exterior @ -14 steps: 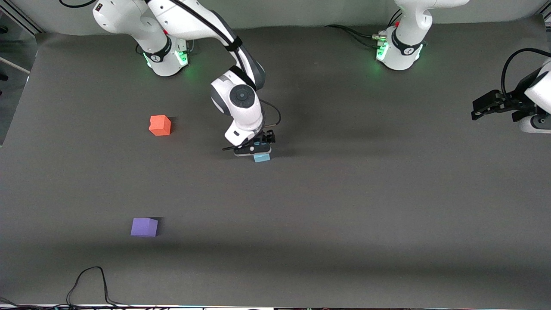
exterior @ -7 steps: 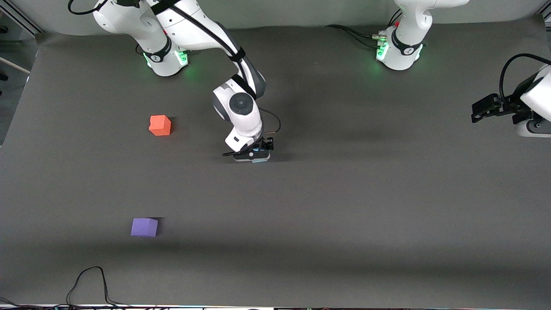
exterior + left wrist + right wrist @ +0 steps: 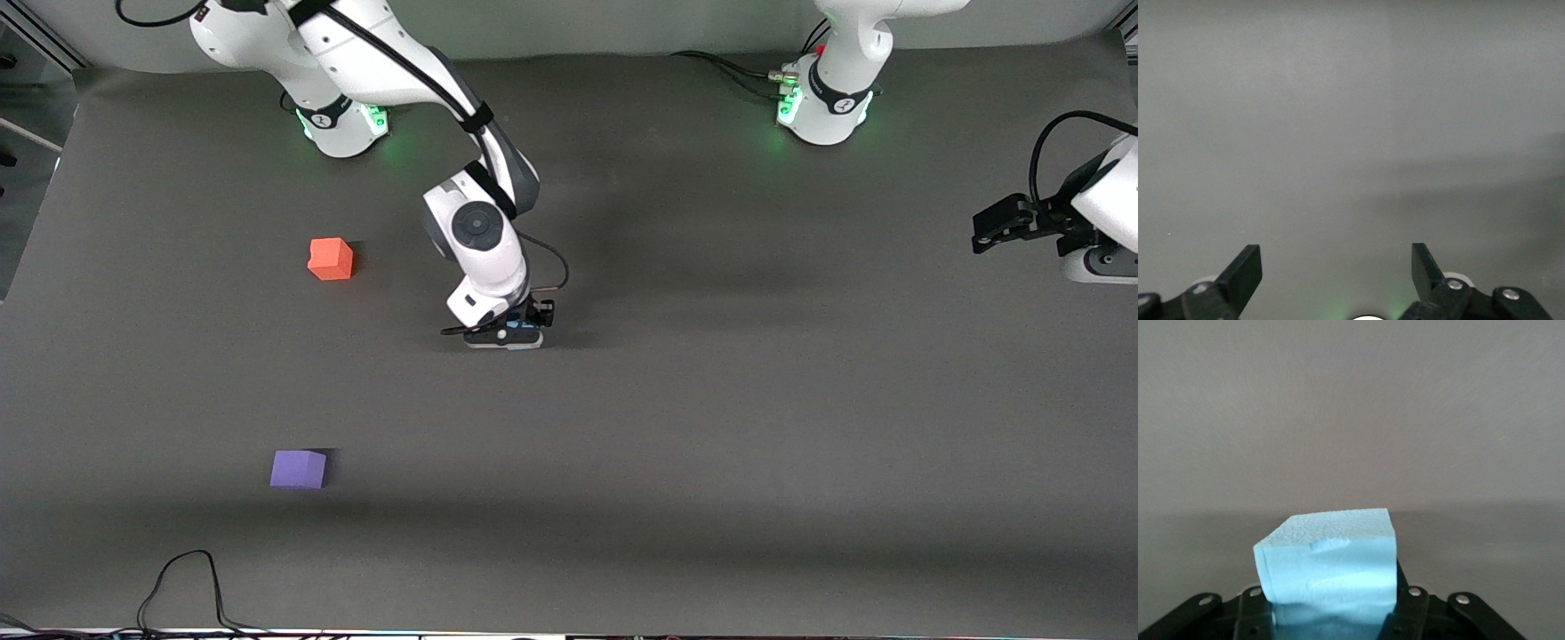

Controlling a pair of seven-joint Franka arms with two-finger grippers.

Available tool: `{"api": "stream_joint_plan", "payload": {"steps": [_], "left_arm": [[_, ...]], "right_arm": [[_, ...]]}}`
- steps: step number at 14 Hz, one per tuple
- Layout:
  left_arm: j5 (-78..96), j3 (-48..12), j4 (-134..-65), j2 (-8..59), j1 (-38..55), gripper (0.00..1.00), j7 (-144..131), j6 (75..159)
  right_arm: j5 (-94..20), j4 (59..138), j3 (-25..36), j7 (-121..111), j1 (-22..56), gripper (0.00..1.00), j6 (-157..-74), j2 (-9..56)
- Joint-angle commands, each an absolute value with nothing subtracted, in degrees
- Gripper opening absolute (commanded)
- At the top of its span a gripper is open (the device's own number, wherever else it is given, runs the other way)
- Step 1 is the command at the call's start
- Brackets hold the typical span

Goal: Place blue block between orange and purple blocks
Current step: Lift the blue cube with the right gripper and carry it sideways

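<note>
Front view: right gripper point(image 3: 507, 340) bent low over mat, jaws clamping blue block point(image 3: 1328, 577); left gripper point(image 3: 1336, 273) waits, jaws apart.

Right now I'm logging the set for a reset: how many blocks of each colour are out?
Orange block: 1, on the table.
Purple block: 1, on the table, nearer the front camera than the orange one.
Blue block: 1, gripped in the right tool.
Total: 3 blocks.
</note>
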State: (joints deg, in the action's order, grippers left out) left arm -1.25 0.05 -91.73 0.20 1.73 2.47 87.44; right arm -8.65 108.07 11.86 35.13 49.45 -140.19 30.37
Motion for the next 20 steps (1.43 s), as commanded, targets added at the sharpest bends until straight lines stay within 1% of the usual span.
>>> {"api": "stream_joint_plan", "payload": {"steps": [1,3,5,6,7,10,12,15,16,17,18,19,20], "left_arm": [[-1.3,0.4,-91.7,0.1,2.5,1.0,3.2,87.8],[-0.9,0.4,-91.7,0.1,2.5,1.0,3.1,87.6],[-0.6,0.4,-91.6,0.1,2.2,1.0,3.2,87.3],[-0.5,0.4,-91.4,0.3,2.2,1.0,3.1,86.9],[-0.5,0.4,-91.5,0.2,2.2,1.0,3.1,86.9],[-0.5,0.4,-91.3,0.2,2.2,1.0,3.2,87.0],[-0.4,0.4,-91.3,0.1,2.3,1.0,3.2,86.9],[-0.5,0.4,-91.2,-0.1,2.5,1.0,3.2,87.4],[-0.5,0.4,-91.2,-0.1,2.5,1.0,3.1,87.4],[-0.5,0.4,-91.2,-0.1,2.5,1.0,3.1,87.3],[-0.5,0.4,-91.2,-0.1,2.5,1.0,3.1,87.3],[-0.5,0.4,-91.3,-0.1,2.4,1.0,3.1,87.3],[-0.5,0.4,-91.3,0.0,2.4,1.0,3.1,87.4]], "right_arm": [[-9.4,103.9,13.0,31.4,47.6,0.47,-127.5,21.6],[-9.3,97.3,15.1,29.9,47.5,0.47,-116.0,18.3],[-9.4,88.8,18.4,26.4,47.5,0.47,-103.3,17.2],[-9.5,86.2,20.2,23.9,47.5,0.47,-99.6,16.7],[-9.6,85.0,22.2,21.6,47.5,0.47,-97.1,15.8],[-9.5,85.3,26.6,17.9,47.6,0.47,-95.3,11.7],[-9.0,85.3,30.4,15.3,47.6,0.47,-92.6,10.0],[-8.5,86.2,35.8,9.8,47.6,0.47,-91.8,8.7],[-8.5,86.7,35.3,7.6,44.4,0.48,-91.6,8.5],[-8.5,87.3,30.8,5.6,37.7,0.48,-91.4,7.8],[-8.0,88.3,24.1,3.4,30.1,0.48,-91.4,6.3],[-5.9,89.8,18.8,1.2,23.3,0.49,-91.6,5.1],[-4.5,91.4,15.6,-0.2,18.9,0.49,-92.2,4.5]]}}
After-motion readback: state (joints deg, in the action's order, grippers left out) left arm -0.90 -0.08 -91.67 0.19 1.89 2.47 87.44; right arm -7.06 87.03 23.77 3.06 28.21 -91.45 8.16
